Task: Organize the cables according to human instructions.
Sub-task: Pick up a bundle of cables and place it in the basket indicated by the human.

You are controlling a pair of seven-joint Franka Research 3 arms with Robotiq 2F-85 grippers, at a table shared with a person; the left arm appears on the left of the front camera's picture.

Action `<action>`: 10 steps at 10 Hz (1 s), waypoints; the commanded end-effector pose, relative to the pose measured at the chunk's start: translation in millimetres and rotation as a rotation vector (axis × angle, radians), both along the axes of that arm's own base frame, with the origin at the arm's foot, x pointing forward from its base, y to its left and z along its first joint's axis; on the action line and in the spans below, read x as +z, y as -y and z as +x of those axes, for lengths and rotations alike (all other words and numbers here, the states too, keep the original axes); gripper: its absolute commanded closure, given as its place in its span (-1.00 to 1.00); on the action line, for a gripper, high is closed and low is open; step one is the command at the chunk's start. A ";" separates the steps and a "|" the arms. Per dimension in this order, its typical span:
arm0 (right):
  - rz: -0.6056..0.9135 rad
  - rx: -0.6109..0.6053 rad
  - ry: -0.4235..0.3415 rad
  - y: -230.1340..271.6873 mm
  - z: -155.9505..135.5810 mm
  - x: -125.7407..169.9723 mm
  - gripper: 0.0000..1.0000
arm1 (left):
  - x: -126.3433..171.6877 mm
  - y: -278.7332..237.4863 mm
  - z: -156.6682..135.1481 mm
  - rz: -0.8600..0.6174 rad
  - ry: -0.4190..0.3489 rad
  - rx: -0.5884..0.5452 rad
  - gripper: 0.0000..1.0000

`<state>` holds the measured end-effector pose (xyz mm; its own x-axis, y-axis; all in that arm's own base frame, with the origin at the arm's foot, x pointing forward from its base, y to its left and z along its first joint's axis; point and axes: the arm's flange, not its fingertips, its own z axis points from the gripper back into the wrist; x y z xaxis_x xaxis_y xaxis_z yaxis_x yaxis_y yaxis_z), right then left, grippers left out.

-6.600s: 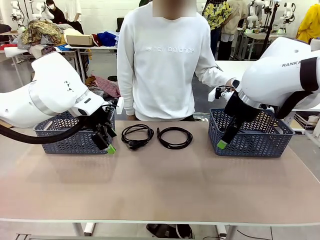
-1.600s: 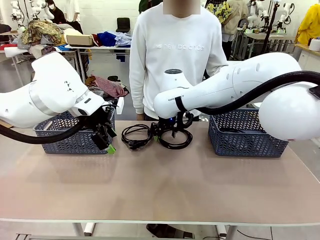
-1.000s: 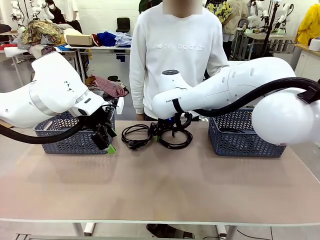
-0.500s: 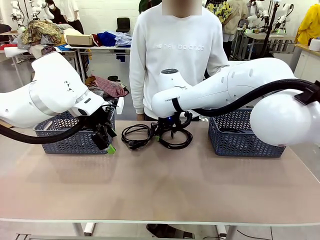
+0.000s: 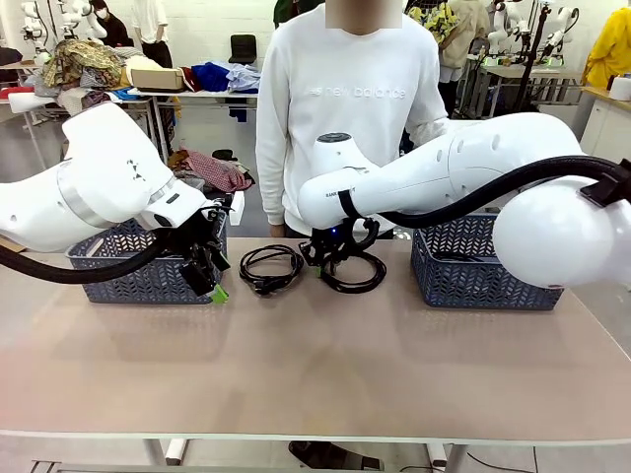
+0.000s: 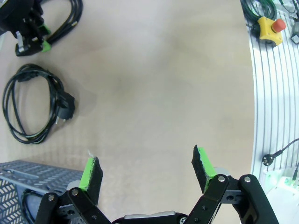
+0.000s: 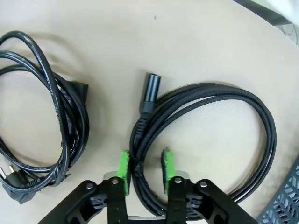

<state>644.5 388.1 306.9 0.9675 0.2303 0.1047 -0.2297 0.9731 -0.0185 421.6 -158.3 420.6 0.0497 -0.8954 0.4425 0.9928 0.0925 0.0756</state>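
Right arm reaches across the middle of the table (image 5: 315,374). The right gripper (image 5: 330,258) is down at the near-left edge of the braided cable (image 5: 363,283), in front of the person (image 5: 340,118) standing at the far side.

From the right wrist, the right gripper (image 7: 145,162) has its green pads drawn narrow on the braided cable (image 7: 261,130). The doubled strands of the loop run up between the two pads with space still left, so it is not yet gripped. The cable's cylindrical plug end lies just above the pads on the tabletop, and the rest of the coil fans out to the right, flat on the table.

The plug cable (image 5: 271,266) is a second coil, just left of the braided one. It lies loose on the table, touched by neither gripper. In the right wrist view the plug cable (image 7: 56,107) sits just beside the strands between the pads, its angled plug at lower left.

The left gripper (image 5: 217,286) hangs in front of the left basket (image 5: 128,271), fingers wide and holding nothing. From the left wrist, the left gripper (image 6: 145,163) spans bare table, with the plug cable (image 6: 28,109) off to one side.

A dark loop shows inside the left basket's corner, possibly another cord, but it is too cut off to say.

The right basket (image 5: 483,281) stands well apart from both coils, behind the right arm.
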 end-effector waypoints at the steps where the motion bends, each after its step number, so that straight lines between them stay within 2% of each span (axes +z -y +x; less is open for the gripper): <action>1: -0.011 -0.041 -0.006 -1.8 2.0 0.3 0.55 | 0.5 -1.5 -0.2 0.001 0.000 0.001 -1.00; 2: 0.009 -0.046 -0.019 -0.8 2.9 -0.2 1.00 | 0.5 -1.5 -0.2 0.001 0.000 0.001 -1.00; 3: 0.018 -0.058 -0.024 0.9 3.5 -0.7 0.92 | 0.5 -1.5 -0.2 0.001 0.000 0.001 -1.00; 4: 0.033 -0.080 -0.020 3.3 3.3 1.1 1.00 | 0.5 -1.5 -0.2 0.001 0.000 0.001 -1.00; 8: 0.020 -0.179 0.033 12.8 -1.9 24.9 1.00 | 0.5 -1.5 -0.2 0.001 0.000 0.001 -1.00; 10: 0.003 -0.107 0.057 12.5 -10.4 58.3 1.00 | 0.5 -1.5 -0.2 0.001 0.000 0.001 -1.00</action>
